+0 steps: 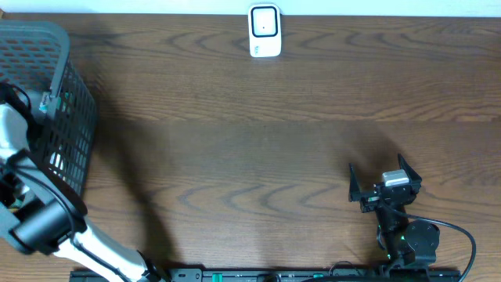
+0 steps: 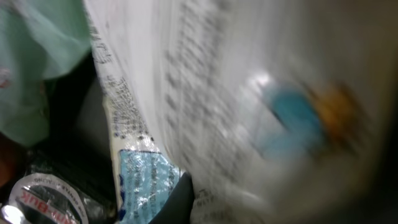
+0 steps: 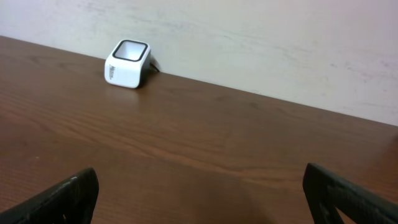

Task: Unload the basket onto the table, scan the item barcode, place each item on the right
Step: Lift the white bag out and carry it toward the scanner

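Observation:
My left arm (image 1: 17,125) reaches down into the dark mesh basket (image 1: 77,117) at the table's left edge, so its gripper is hidden from above. In the left wrist view a white packet with printed text (image 2: 249,93) fills the frame, blurred and very close. One dark finger (image 2: 179,200) presses against its lower edge, and the gripper is shut on it. No barcode is readable. The white barcode scanner (image 1: 264,31) stands at the table's far edge, also in the right wrist view (image 3: 127,64). My right gripper (image 1: 383,184) rests open at the front right, nothing between its fingers (image 3: 68,196).
Inside the basket lie a blue-patterned packet (image 2: 144,180), a round lid with red lettering (image 2: 43,202) and something pale green (image 2: 37,56). Brown wooden table (image 1: 250,157) stretches between basket and scanner. A pale wall (image 3: 261,43) rises behind the scanner.

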Controlling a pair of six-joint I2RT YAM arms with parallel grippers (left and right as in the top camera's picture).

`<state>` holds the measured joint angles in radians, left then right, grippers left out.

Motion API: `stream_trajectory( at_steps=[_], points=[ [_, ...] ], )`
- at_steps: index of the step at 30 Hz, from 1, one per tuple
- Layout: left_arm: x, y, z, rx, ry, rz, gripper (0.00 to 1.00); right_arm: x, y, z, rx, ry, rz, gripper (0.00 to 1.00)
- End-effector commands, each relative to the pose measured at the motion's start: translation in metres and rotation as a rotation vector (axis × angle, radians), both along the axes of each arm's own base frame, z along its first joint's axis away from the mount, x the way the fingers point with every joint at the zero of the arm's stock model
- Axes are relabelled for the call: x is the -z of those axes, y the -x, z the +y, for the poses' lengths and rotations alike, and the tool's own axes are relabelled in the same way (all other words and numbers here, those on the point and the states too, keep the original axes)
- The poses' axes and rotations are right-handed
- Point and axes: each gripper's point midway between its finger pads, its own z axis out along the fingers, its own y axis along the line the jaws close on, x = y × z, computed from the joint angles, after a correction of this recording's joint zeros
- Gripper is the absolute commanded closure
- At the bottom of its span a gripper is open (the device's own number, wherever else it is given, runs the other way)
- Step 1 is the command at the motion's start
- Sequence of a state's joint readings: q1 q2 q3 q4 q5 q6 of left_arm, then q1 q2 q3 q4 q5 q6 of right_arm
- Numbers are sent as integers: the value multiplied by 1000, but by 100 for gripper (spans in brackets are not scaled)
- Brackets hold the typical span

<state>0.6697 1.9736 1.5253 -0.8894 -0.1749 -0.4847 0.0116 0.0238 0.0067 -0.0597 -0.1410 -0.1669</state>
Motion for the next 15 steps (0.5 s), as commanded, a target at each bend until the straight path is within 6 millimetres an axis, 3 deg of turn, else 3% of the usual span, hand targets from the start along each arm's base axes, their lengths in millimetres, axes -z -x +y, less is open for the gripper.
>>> stream_trajectory(
  at_steps=[1, 4, 8, 15],
  points=[
    [-74, -23, 6, -55, -84, -261, 92, 0, 1, 2, -9, 3, -1, 1],
    [-120, -35, 4, -23, -136, -413, 93, 0, 1, 2, -9, 3, -1, 1],
    [-171, -33, 0, -3, -220, -529, 93, 0, 1, 2, -9, 3, -1, 1],
    [-238, -26, -17, 39, -297, -704, 92, 0, 1, 2, -9, 3, -1, 1]
  ],
)
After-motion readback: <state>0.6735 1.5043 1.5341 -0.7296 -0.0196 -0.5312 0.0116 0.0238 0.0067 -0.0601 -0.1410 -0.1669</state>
